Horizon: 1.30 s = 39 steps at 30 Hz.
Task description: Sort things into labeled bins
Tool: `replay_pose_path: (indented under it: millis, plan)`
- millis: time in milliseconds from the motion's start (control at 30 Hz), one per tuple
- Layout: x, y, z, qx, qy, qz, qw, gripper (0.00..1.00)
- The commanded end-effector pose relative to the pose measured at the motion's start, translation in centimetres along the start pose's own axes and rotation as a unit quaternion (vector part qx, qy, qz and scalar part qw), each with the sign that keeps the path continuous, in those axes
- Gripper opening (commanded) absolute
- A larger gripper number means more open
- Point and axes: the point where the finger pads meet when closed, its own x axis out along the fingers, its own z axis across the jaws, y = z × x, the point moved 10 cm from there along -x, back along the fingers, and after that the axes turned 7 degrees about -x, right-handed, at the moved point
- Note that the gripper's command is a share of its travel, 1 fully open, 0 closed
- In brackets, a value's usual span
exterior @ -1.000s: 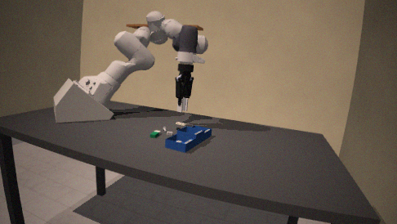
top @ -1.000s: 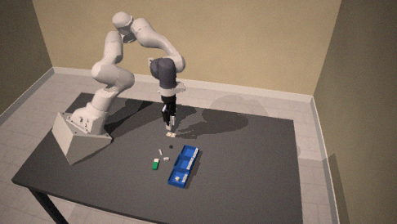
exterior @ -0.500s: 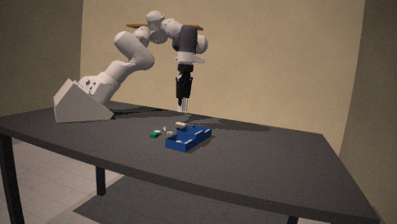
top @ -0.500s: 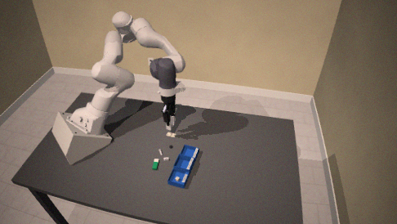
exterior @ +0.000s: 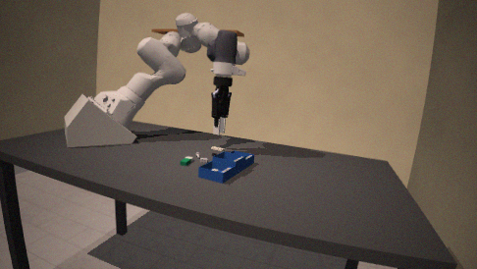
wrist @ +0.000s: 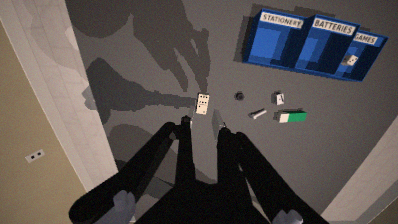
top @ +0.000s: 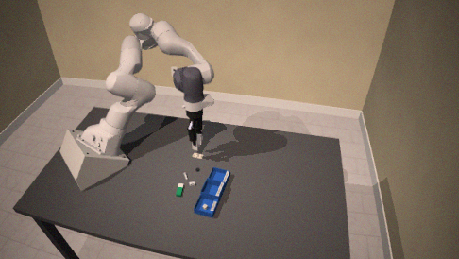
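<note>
My gripper (top: pixel 198 141) (exterior: pixel 221 130) (wrist: pixel 203 113) points straight down, a little above the table. Its fingers stand a narrow gap apart with nothing between them. A white domino (top: pixel 196 155) (exterior: pixel 217 148) (wrist: pixel 202 103) lies flat on the table just below and ahead of the fingertips. The blue bin (top: pixel 219 188) (exterior: pixel 213 174) (wrist: pixel 270 42) has three compartments labelled STATIONERY, BATTERIES and GAMES. A small white die (top: pixel 205 206) (wrist: pixel 350 60) lies in the GAMES compartment. A green and white eraser (top: pixel 179 189) (exterior: pixel 185 160) (wrist: pixel 290 117) lies on the table beside the bin.
Between the domino and the bin lie a small black round thing (top: pixel 197 168) (wrist: pixel 239 95), a small white block (wrist: pixel 279 98) and a short pale cylinder (top: pixel 192 183) (wrist: pixel 257 114). The robot base (top: pixel 92 156) stands at the table's left end.
</note>
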Motion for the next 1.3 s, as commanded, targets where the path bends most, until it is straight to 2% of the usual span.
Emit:
replay_pose_path:
  millis: [0,267,700,900,1267]
  plan:
    - [0.0,0.0,-0.1,-0.004,0.000,0.000,1.000,0.25]
    - [0.4,-0.1,-0.1,-0.004,0.000,0.000,1.000,0.25]
    - [5.5,0.4,0.1,-0.004,0.000,0.000,1.000,0.25]
    - [5.5,0.6,0.2,-0.004,0.000,0.000,1.000,0.25]
    - [6.7,0.5,0.2,-0.004,0.000,0.000,1.000,0.25]
